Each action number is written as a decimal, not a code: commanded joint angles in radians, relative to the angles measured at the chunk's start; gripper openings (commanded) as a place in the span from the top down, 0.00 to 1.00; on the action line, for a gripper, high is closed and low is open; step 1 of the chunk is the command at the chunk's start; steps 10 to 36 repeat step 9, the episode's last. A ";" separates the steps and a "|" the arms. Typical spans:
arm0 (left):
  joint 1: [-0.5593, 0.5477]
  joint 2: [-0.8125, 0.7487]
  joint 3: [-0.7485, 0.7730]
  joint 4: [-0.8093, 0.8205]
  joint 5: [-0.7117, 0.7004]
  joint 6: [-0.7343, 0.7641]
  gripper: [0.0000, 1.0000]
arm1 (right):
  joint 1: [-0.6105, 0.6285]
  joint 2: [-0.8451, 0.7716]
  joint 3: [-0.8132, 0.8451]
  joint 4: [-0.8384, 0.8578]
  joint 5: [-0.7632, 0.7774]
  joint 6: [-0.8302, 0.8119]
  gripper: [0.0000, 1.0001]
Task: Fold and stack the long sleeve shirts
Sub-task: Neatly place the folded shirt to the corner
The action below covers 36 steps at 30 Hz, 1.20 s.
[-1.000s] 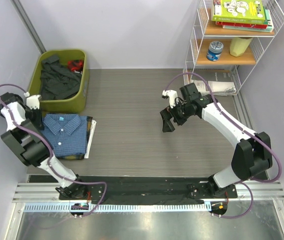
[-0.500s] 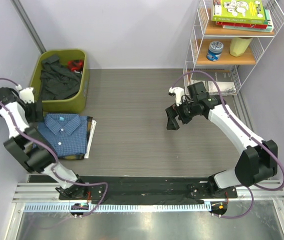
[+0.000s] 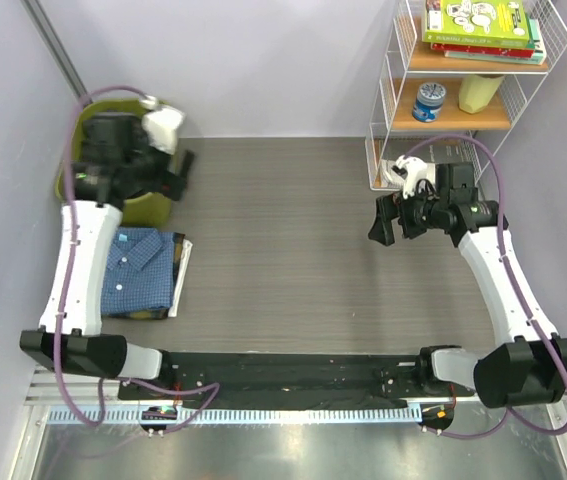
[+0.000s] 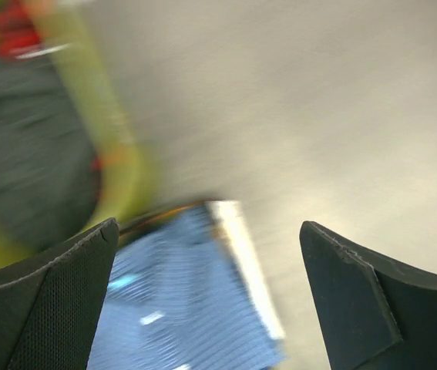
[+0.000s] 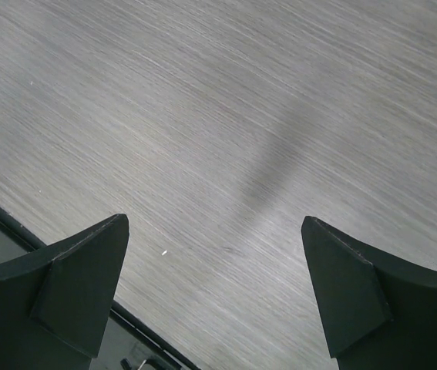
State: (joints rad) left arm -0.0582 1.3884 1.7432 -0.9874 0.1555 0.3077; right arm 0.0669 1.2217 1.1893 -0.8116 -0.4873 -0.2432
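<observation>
A folded blue checked shirt [image 3: 135,268] lies collar-up at the left of the table, in front of the bin. A pale plaid edge of a second folded shirt [image 3: 182,266] shows under its right side. My left gripper [image 3: 179,177] hangs high over the bin's right rim, behind the stack, open and empty. The left wrist view is blurred: between the fingers [image 4: 56,308] I see the blue shirt [image 4: 187,308] far below with its pale edge [image 4: 245,258]. My right gripper [image 3: 382,221] is open and empty above bare table, with wood grain and the black near edge in its wrist view [image 5: 214,285].
An olive-green bin [image 3: 149,207] holding dark clothes stands at the back left, blurred in the left wrist view [image 4: 118,154]. A white wire shelf [image 3: 393,95] with books, a can and a cup stands at the back right. A black rail [image 3: 293,372] runs along the near edge.
My left arm has swung up from the shirt stack's left side to over the bin's right rim, and its jaws have opened. My right gripper has drawn back to the right, still open.
</observation>
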 commanded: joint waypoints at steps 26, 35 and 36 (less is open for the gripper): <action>-0.436 0.096 -0.370 0.127 -0.037 -0.231 0.00 | -0.009 -0.091 -0.243 0.086 0.119 0.071 0.00; -0.436 0.096 -0.370 0.127 -0.037 -0.231 0.00 | -0.009 -0.091 -0.243 0.086 0.119 0.071 0.00; -0.436 0.096 -0.370 0.127 -0.037 -0.231 0.00 | -0.009 -0.091 -0.243 0.086 0.119 0.071 0.00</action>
